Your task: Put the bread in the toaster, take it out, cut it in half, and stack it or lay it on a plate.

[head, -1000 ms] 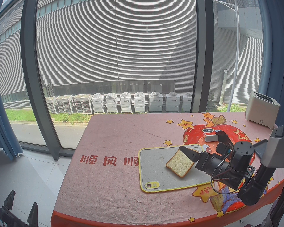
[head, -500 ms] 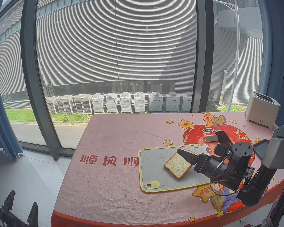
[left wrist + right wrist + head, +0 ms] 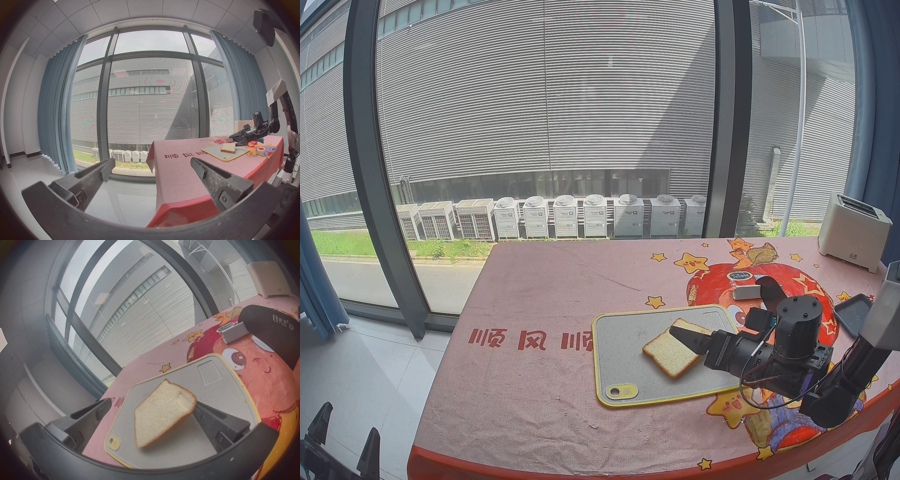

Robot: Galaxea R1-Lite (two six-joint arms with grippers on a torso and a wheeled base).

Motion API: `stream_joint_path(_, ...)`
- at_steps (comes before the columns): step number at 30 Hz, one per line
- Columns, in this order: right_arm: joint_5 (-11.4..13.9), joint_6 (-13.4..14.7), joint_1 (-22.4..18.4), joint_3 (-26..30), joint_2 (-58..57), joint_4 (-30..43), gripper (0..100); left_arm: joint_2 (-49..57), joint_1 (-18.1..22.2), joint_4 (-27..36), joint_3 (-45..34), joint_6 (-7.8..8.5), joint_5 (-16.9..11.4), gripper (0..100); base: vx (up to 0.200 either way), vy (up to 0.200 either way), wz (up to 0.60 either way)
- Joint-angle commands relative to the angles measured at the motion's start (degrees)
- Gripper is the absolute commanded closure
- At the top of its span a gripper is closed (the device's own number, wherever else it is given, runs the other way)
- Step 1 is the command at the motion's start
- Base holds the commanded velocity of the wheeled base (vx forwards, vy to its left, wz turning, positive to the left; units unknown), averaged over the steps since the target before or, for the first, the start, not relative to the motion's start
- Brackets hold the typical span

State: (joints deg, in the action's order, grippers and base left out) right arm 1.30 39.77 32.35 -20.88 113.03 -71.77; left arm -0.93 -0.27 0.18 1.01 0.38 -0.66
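Pink printed cloth (image 3: 550, 281) covers the table, which stands against tall windows. On it lies a grey, yellow-rimmed cutting board (image 3: 625, 350), and the bread slice (image 3: 670, 351) rests on the board with one edge against a finger of the right gripper (image 3: 681, 331). The right wrist view shows those fingers spread wide, the other well clear of the crust. The left gripper (image 3: 153, 164), also wide and empty, hangs low beyond the table's left edge. The toaster (image 3: 853, 232) stands at the far right corner, with a black-bladed knife (image 3: 765, 290) just behind the board. Bare cloth stretches left of the board.
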Motion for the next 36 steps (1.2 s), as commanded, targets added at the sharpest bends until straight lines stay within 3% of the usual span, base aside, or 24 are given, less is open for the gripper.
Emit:
stream_joint_path(1, 0.01, -1.62, 0.52, -6.45, -5.37, 9.54, 0, 0.93, 0.0, -0.01, -1.01, -0.11, 0.04, 0, 0.0, 0.0, 0.0)
stream_joint_path(4, 0.01, -1.62, 1.13, -10.76, -8.79, 18.86, 0, 0.93, 0.0, -0.01, -1.01, -0.2, 0.04, 0, 0.0, 0.0, 0.0)
stream_joint_path(9, -0.25, -1.62, 1.22, -13.39, -12.48, 29.49, 0, 0.93, 0.0, -0.01, -1.01, -0.2, 0.04, 0, 0.0, 0.0, 0.0)
stream_joint_path(19, -0.25, -0.92, 1.04, -14.36, -14.42, 41.53, 0, 0.93, 0.0, -0.01, -1.01, -0.03, 0.04, 0, 0.0, 0.0, 0.0)
stream_joint_path(31, -0.34, -0.74, 1.04, -14.45, -23.38, 49.97, 0, 0.93, 0.0, -0.09, -1.01, -0.11, 0.04, 0, 0.0, 0.0, 0.0)
stream_joint_path(36, -0.34, -1.53, 0.61, -12.87, -27.43, 50.14, 0, 0.93, 0.0, -0.01, -1.01, -0.03, 0.04, 0, 0.0, 0.0, 0.0)
